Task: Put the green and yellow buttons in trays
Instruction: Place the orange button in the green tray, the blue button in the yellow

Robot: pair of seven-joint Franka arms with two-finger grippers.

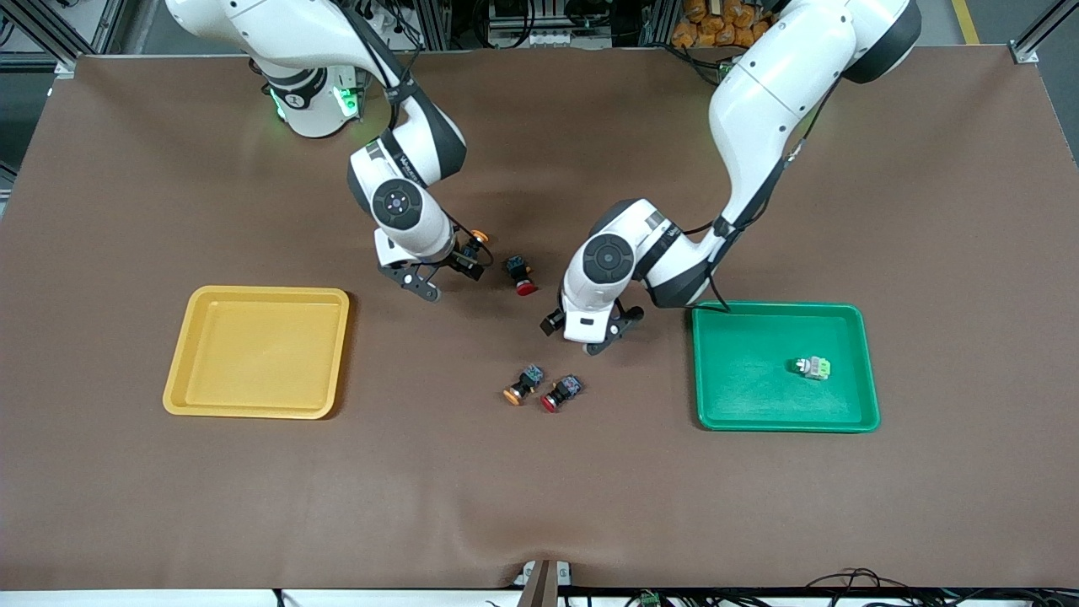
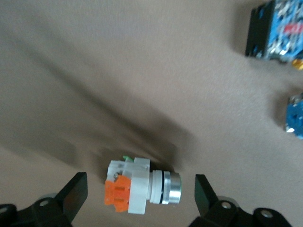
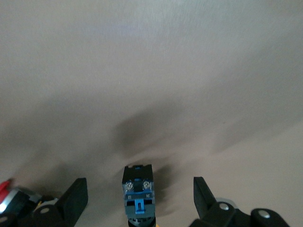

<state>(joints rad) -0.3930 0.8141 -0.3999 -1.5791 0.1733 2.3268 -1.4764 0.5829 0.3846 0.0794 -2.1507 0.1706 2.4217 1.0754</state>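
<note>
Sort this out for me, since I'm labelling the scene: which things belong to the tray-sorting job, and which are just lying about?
Job:
yellow plastic tray
green plastic tray
white-bodied green-block button in it
white-bodied orange-block button
two dark-bodied orange-capped buttons

Lying about:
two dark-bodied red-capped buttons

Yellow tray (image 1: 257, 351), green tray (image 1: 784, 367), brown table (image 1: 539, 489), orange-and-white button (image 2: 137, 189).

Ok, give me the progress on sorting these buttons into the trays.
Done: one light-green button lies in the green tray. In hand: the open left gripper straddles an orange-block button; the open right gripper straddles a dark-bodied button. Left: both lifts, the yellow-capped button and the yellow tray, which holds nothing.
</note>
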